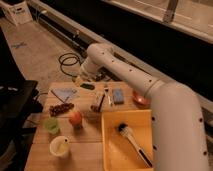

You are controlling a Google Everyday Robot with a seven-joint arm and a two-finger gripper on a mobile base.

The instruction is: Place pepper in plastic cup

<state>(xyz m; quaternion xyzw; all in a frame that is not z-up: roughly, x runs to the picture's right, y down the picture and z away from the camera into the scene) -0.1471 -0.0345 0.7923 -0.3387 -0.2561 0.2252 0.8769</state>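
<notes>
My gripper (81, 81) hangs over the far left edge of the wooden table (90, 150), at the end of the white arm (125, 70) that reaches in from the lower right. It is shut on the small dark green pepper (88, 86), which sticks out to its right above the table. The translucent light green plastic cup (51, 125) stands near the table's left edge, well in front of and left of the gripper, beside the orange fruit (75, 118).
A blue cloth (64, 93) and a dark grape bunch (60, 108) lie between gripper and cup. A cream-white cup (60, 146) stands front left. A yellow bin (112, 150) holds a brush (132, 142). A small box (97, 102), blue sponge (118, 96) and red bowl (141, 100) sit mid-table.
</notes>
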